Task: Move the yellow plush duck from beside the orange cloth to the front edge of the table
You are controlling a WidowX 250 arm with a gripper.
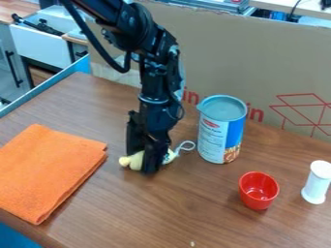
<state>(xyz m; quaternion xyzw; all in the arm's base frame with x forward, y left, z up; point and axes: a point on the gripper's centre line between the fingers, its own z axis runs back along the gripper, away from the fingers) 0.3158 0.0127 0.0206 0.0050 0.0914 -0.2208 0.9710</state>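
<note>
Okay, you've got the toy [134,160] on the table [181,213], a bit left of centre in your view. Pale yellow, knobby, middle hidden behind the end effector [147,162]. Long axis runs roughly left-right across the view, right end slightly farther from you. Rounded knob points left, toward the cloth [48,169]; the other end points right, with a white loop [186,146] by it, toward the can [219,130]. Can't tell you which end is the head.

Your end effector hangs near vertical, tip down at the toy's middle, toy showing on both sides of it. How far open: can't tell. Can't confirm a grasp or a release from this angle either.

Around it: orange cloth, folded, flat, left of the toy. Can upright, right of the toy, near the loop. Red cup [259,191] upright, mouth up, nearer you than the can. White spool [317,181] on end, right of the cup. Cardboard [252,53] stands behind the can.
</note>
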